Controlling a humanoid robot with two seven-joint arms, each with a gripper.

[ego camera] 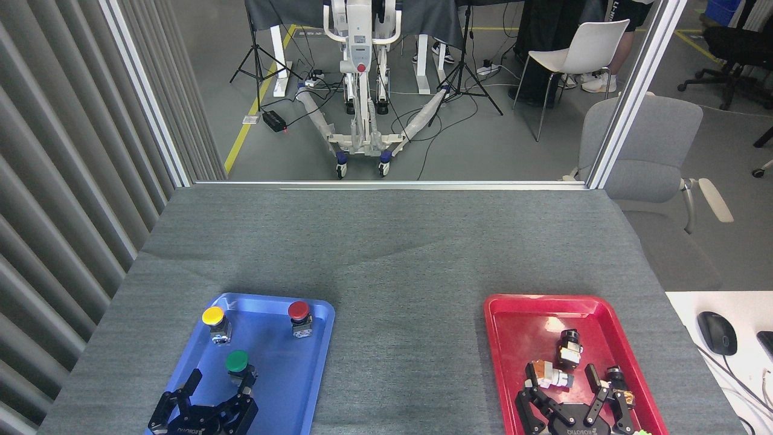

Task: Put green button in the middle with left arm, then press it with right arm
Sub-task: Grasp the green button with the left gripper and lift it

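The green button (237, 362) stands upright in the near part of the blue tray (290, 386), its dark-green cap fully showing. My left gripper (218, 391) sits just nearer than it at the bottom edge, open, with nothing between its fingers; the right-hand finger (246, 399) ends close below the button's base. The middle (407, 338), bare grey cloth between the two trays, holds nothing. My right gripper (564, 394) hangs open over the near end of the red tray (519, 314), gripping nothing.
A yellow-capped button (214, 318) and a red-capped button (299, 315) stand at the blue tray's far end. Several small switch parts (567, 348) lie in the red tray, some close to my right fingers. A mouse (717, 332) rests on a white desk at right.
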